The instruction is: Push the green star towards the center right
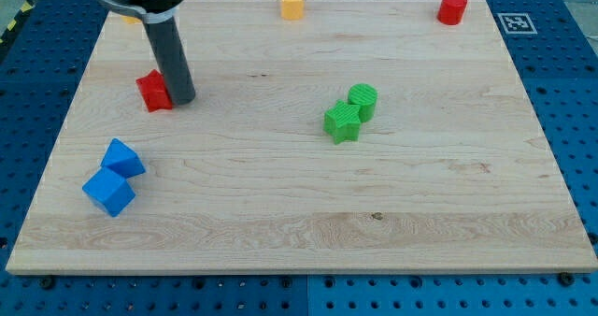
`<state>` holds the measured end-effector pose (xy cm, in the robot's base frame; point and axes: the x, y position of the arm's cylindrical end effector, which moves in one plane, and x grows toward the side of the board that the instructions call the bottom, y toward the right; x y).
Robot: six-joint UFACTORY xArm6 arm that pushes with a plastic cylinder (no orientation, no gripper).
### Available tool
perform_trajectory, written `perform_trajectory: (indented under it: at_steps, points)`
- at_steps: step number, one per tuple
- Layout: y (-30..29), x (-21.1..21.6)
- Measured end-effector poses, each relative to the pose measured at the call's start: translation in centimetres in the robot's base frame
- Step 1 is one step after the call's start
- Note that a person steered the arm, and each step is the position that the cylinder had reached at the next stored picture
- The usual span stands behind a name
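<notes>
Near the board's middle, green star point(342, 122) touching green cylinder point(363, 101); tip point(181, 99) far off at view's left beside red block point(153, 91), no jaws to report; best approached from star's left, pushing squarely rightward, clear of cylinder.

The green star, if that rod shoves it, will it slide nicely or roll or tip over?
The green star looks squat and flat-bottomed, so it should probably slide rather than tip or roll. Its points may make it twist if my tip strikes off-centre. It sits against the green cylinder, so that may get dragged along. The wooden board looks smooth.
</notes>
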<state>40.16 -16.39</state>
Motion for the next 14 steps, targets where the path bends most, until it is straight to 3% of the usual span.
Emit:
perform_trajectory:
  at_steps: [1, 3, 4, 7, 14]
  points:
    - [0.3, -0.1]
    - [15.0, -0.1]
    - [18.4, -0.1]
    - [18.5, 2.8]
    - [18.5, 4.8]
